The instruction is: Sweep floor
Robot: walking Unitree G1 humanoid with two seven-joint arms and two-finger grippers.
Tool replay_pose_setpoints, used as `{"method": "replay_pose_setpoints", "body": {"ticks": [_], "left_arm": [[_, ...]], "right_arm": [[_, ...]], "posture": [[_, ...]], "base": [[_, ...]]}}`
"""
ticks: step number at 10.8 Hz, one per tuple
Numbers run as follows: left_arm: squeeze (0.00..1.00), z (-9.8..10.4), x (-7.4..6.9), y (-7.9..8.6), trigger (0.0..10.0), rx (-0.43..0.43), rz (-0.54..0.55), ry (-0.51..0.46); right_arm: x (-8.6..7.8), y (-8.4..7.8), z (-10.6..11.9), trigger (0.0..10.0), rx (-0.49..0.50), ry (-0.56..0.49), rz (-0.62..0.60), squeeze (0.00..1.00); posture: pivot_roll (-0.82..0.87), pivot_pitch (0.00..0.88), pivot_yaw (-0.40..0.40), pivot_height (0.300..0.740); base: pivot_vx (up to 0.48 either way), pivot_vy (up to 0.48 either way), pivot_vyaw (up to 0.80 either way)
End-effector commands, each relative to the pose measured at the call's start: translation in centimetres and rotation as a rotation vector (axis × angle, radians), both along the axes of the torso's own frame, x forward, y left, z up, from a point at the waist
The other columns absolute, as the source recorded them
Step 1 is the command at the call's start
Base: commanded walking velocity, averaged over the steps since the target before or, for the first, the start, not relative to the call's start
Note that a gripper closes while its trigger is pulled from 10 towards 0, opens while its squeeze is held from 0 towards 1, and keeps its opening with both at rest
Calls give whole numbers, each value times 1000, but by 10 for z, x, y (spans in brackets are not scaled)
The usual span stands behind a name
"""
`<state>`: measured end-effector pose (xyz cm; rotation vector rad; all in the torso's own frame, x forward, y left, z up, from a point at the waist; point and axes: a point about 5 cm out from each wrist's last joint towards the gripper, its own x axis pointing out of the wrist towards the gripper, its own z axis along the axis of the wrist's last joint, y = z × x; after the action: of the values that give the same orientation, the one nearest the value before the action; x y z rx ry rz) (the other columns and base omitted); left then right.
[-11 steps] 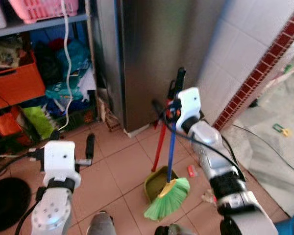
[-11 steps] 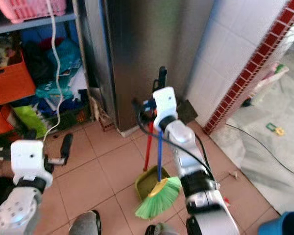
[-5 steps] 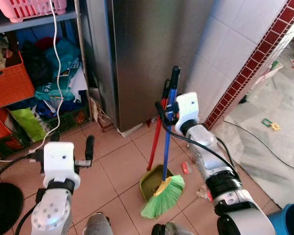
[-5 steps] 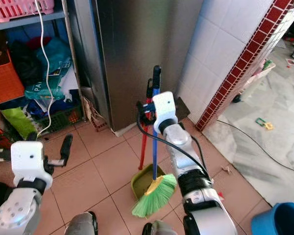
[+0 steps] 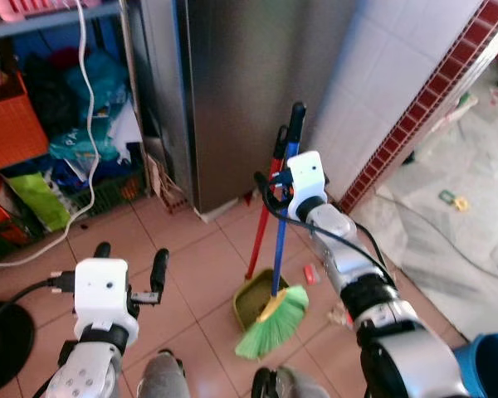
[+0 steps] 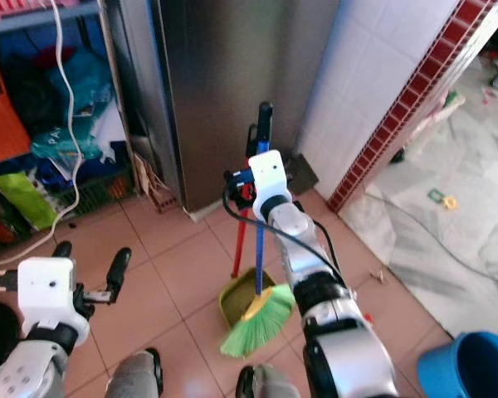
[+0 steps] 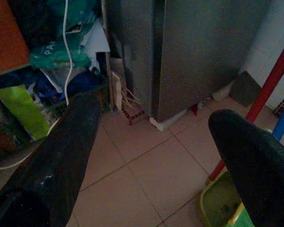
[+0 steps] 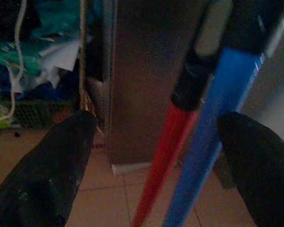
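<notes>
As before, right end effector [image 8: 161, 142] straddles broom [image 5: 278, 274].

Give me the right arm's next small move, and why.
Probably close the right pincer on the blue broom handle. Its fingers are open with both the blue handle and the red dustpan handle between them, so it likely needs to shift to exclude the red one.

- The broom [image 5: 275, 282] stands upright in front of the metal cabinet [image 5: 249, 91], its bristles down on the floor [image 5: 207, 274].
- The dustpan [image 5: 251, 303] sits on the floor just behind the bristles, its handle rising beside the broom's.
- The shelf [image 5: 41, 124] stands left of the cabinet.
- The tiled wall [image 5: 382, 91] runs to the cabinet's right.
- The right hand [image 8: 156, 156] reaches the two handles; the left hand [image 5: 129, 259] hangs well left of them.
- A bucket [image 6: 469, 365] sits far right.
</notes>
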<state>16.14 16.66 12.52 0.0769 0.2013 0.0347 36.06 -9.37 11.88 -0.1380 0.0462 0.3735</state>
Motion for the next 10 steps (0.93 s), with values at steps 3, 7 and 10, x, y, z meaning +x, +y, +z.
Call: {"method": "replay_pose_setpoints", "body": {"ticks": [3,7,10], "left_arm": [[0,4,-11,-1,10000,-9,-14,27],[0,6,-16,-1,10000,-16,-19,47],[0,7,-20,-3,10000,-28,-27,55]], "right_arm": [[8,-10,4,10000,7,3,-67,0],[9,-8,-2,10000,27,36,-77,0],[11,-7,-3,10000,40,49,-96,0]], "posture": [[182,238,-103,740],[195,247,-101,740],[207,249,-107,740]], "base": [[0,0,0],[0,0,0],[0,0,0]]}}
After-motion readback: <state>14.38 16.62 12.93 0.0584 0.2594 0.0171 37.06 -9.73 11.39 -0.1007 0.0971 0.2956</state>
